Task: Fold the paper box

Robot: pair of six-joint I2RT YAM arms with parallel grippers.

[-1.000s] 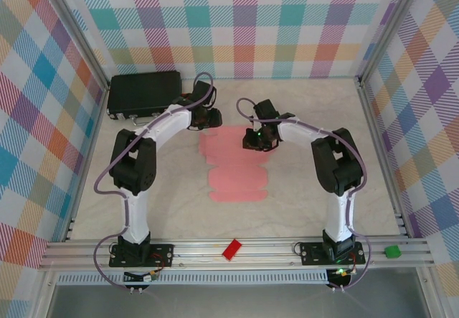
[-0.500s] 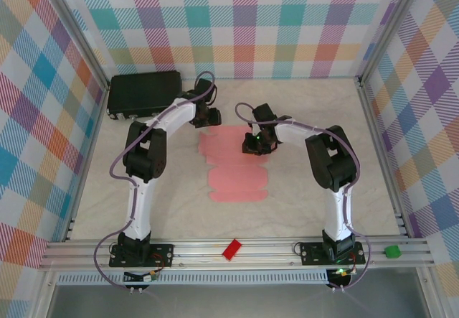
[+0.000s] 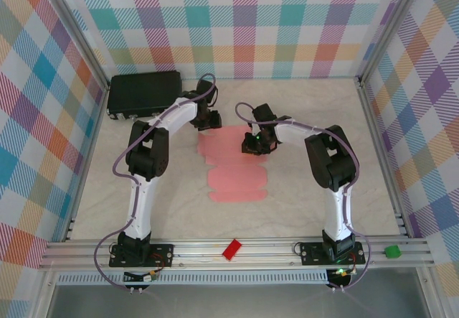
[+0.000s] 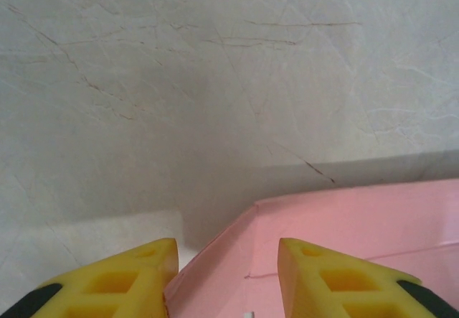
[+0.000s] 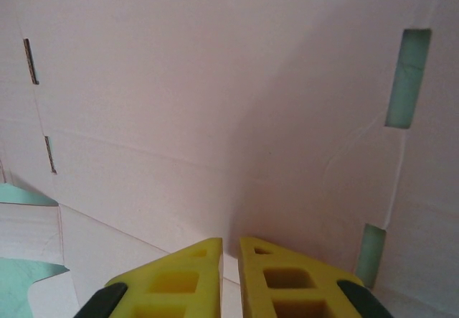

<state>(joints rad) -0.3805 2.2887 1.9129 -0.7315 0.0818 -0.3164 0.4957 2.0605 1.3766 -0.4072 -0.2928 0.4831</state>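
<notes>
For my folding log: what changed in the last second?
The left arm swung its elbow inward; the left gripper is still at the far-left edge of the flat pale-pink card sheet, jaws apart. The right arm shifted slightly left; the right gripper stays slightly open over the sheet. The sheet, black rectangular case and small red block did not move.

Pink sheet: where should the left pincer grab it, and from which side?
Grip the sheet at its far-left corner edge: it looks raised off the table there, while the rest lies flat. Come down from above, left pincer straddling that edge.
</notes>
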